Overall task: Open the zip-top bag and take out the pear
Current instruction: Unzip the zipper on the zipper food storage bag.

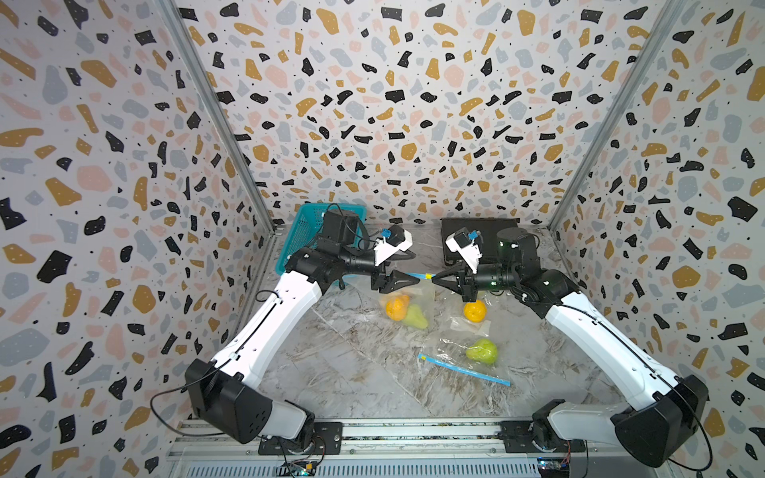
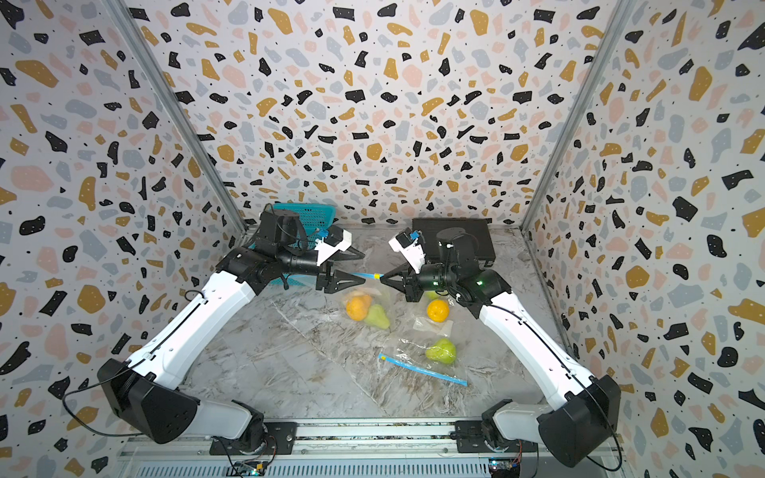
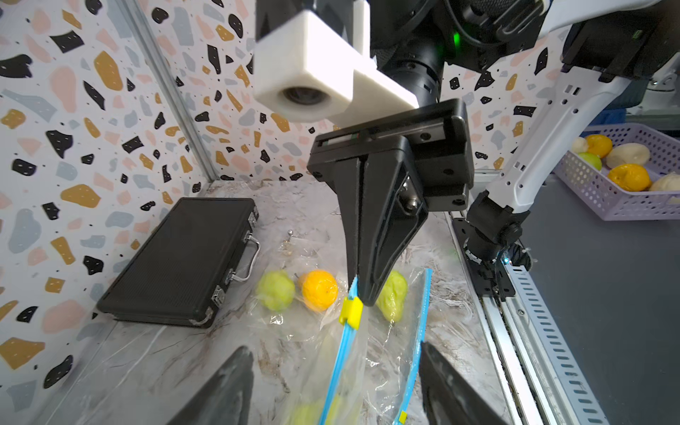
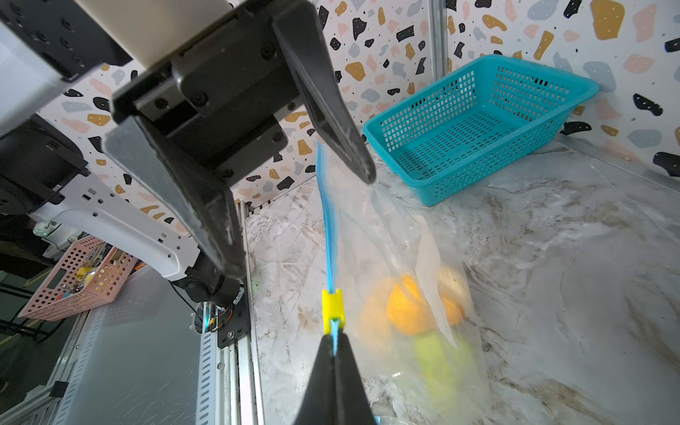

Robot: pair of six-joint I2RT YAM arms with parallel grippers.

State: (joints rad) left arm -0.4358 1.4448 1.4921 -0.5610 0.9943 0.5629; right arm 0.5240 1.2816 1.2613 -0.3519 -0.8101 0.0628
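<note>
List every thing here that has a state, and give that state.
left gripper, open
right gripper, shut on held bag's zip strip
held bag, hanging, orange and pale pear inside
yellow slider, beside right gripper's tips
second bag, lying flat, green pear inside
black case, closed
blue basket, empty

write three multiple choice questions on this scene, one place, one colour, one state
1. Where does the teal basket stand?
A) far corner on the left arm's side
B) by the right arm's base
C) between the two bases

2. What colour is the slider on the zip strip of the lifted bag?
A) red
B) yellow
C) white

3. The right pincer is:
A) wide open
B) shut on the zip strip
C) shut on an orange

1 A: both top views show it in the back corner behind the left arm.
2 B: the right wrist view shows it yellow on the blue strip.
3 B: its jaws meet on the strip beside the slider.
</note>
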